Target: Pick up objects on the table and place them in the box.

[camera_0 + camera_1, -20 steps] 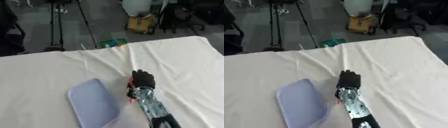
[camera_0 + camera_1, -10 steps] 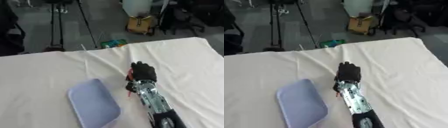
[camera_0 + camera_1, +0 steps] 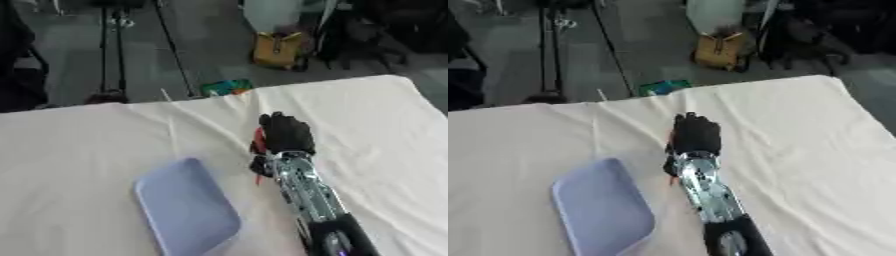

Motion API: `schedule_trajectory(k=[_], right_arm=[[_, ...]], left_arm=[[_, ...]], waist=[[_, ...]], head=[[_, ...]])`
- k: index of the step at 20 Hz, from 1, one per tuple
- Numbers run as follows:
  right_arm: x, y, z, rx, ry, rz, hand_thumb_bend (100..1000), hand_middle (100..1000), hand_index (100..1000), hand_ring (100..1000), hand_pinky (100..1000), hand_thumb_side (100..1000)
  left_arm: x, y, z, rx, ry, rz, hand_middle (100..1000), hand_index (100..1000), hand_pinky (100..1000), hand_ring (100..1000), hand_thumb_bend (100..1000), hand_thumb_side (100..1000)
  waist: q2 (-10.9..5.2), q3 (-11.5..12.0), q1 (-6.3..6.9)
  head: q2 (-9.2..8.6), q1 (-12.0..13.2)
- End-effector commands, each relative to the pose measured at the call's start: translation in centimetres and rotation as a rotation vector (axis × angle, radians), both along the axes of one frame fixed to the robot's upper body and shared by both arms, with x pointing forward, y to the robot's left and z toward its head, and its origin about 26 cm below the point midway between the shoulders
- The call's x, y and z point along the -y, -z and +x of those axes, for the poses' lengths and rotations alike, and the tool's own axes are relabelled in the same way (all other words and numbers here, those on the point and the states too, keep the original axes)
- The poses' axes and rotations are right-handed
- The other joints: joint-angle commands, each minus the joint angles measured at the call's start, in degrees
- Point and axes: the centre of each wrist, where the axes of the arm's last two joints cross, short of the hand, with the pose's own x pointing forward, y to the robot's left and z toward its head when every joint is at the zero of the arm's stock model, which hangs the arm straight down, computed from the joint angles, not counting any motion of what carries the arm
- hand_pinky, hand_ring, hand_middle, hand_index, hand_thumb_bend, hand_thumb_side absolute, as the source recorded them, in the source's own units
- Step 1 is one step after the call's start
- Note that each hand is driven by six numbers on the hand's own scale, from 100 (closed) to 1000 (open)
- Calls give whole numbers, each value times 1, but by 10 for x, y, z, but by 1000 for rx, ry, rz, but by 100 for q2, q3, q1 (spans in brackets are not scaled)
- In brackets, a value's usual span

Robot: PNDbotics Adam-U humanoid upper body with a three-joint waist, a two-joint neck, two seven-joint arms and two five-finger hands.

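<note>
A pale blue shallow box [image 3: 185, 205] lies on the white cloth near the front left of centre. My right arm reaches in from the bottom edge, and its black right hand [image 3: 285, 134] hovers over the cloth to the right of the box and beyond it, seen from the back. A thin red strip [image 3: 257, 136] shows along the hand's left side; I cannot make out what it is. A small green and teal object [image 3: 665, 86] lies on the floor beyond the table's far edge, well ahead of the hand. My left hand shows in neither view.
The table [image 3: 79, 145] is draped in creased white cloth and slopes askew. Beyond its far edge are a tripod stand [image 3: 112, 55], a yellow bag [image 3: 282, 49] and chairs on the floor.
My right hand has risen higher above the cloth, with little movement sideways or forward. The blue box has stayed where it was.
</note>
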Motion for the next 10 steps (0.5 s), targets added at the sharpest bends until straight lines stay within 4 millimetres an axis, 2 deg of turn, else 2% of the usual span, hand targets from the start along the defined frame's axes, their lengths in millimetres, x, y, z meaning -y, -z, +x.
schedule_trajectory(k=[1, 6, 10], right_arm=[[-2, -20, -7, 58, -39, 3, 100, 622, 857, 418, 417, 287], [-6, -30, -14, 71, -97, 5, 100, 616, 846, 411, 409, 278], [-19, -41, -31, 100, -219, -16, 100, 609, 839, 408, 404, 274]], left_arm=[[0, -7, -2, 21, 2, 16, 862, 770, 718, 810, 100, 913], [0, -7, -2, 23, 3, 17, 861, 770, 719, 810, 100, 913], [1, -7, -2, 24, 3, 16, 862, 770, 719, 810, 100, 913]], waist=[[-151, 2, -3], [-153, 11, -8], [-155, 37, -9]], head=[[-19, 18], [-13, 24], [0, 14]])
